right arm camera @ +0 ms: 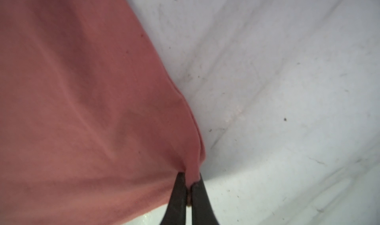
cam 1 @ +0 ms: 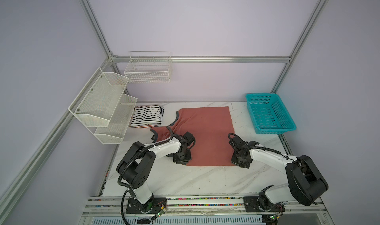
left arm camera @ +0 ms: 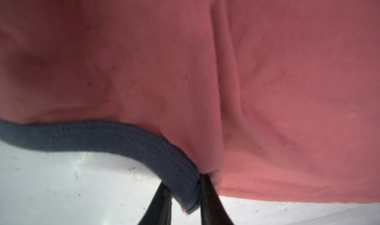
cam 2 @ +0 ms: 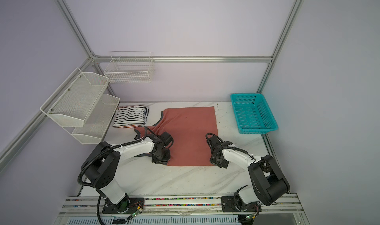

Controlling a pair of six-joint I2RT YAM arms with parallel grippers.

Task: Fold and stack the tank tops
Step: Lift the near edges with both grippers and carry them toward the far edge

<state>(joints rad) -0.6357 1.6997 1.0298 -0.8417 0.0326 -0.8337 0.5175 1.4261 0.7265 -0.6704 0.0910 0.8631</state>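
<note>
Top views: salmon-red tank top (cam 1: 205, 131) lies spread open at centre frame, not yet folded.
Striped tops (cam 1: 147, 116) sit folded and stacked at centre left; left gripper (left arm camera: 184, 182) is closing on the grey-blue trim (left arm camera: 102, 135); right gripper (right arm camera: 190, 178) pinches the hem corner; this top's folding and stacking appear to remain.

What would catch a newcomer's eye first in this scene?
The salmon-red tank top spread flat across the middle of the white table dominates. The right end effector pinches one of its near corners, and the left end effector is closing on the other, on the grey-blue trim. A turquoise basket stands at the far right, and folded striped tops lie at the far left.
</note>
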